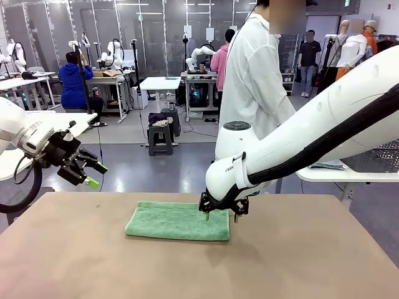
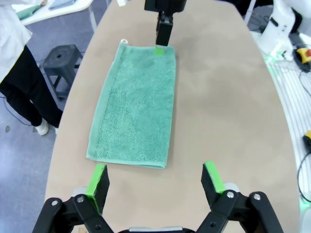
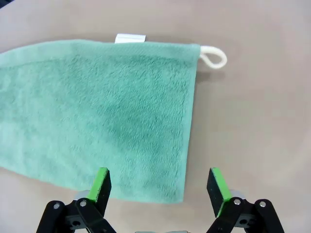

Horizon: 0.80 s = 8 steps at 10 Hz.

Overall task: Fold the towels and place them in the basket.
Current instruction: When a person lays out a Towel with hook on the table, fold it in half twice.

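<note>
Mint green towel (image 1: 177, 221) lies flat mid-counter (image 1: 68, 261). Right jaws are spread, low over its right short edge, pads (image 3: 101, 184) straddling the corner opposite the loop (image 3: 214, 56). Left jaws are spread, raised off the counter's left end. Judgement: pinch the corner squarely, lift low, lay edge on edge, align hems before release.

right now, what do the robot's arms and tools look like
Both arms are white, rounded shells. The right arm carries a thick black cable sleeve along its length, a grey joint cap and small dark lettering near the wrist. The left arm has a looping black cable. The left tool and right tool are black and two-fingered, with green pads.
</note>
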### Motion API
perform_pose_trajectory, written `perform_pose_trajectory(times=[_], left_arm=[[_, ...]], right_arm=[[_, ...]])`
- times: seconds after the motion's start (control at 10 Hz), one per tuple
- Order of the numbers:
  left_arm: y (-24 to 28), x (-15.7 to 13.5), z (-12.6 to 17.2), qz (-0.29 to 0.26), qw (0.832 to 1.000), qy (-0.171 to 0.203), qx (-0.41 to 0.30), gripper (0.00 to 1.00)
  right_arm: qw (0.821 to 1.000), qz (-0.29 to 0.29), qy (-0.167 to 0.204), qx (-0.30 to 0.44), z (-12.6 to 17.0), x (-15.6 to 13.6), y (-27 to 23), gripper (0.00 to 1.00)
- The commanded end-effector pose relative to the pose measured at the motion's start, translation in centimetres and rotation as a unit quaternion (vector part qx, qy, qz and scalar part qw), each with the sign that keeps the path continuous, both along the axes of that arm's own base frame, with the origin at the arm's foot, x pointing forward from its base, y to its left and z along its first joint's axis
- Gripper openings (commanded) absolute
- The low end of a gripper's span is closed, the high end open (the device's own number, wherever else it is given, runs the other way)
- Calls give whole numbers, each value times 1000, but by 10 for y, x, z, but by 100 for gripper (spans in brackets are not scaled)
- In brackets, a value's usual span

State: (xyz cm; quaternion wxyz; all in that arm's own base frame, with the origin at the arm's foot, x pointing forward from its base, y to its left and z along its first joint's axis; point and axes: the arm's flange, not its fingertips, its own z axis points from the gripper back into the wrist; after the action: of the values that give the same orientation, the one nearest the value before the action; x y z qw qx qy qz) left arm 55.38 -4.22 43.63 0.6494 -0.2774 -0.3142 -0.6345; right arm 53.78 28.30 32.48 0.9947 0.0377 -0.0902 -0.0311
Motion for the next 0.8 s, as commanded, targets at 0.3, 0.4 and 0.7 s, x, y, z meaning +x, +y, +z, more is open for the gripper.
perform_pose_trajectory(times=[0.3, 0.4, 0.7], left_arm=[[0, 0, 1, 0, 1000, 0, -1, 96], [0, 0, 1, 0, 1000, 0, -1, 96], [0, 0, 1, 0, 1000, 0, -1, 96]], right_arm=[[1000, -16, -19, 1, -22, 25, -3, 100], [1000, -13, -20, 1, -23, 25, -3, 91], [1000, -20, -16, -6, -25, 29, 0, 80]])
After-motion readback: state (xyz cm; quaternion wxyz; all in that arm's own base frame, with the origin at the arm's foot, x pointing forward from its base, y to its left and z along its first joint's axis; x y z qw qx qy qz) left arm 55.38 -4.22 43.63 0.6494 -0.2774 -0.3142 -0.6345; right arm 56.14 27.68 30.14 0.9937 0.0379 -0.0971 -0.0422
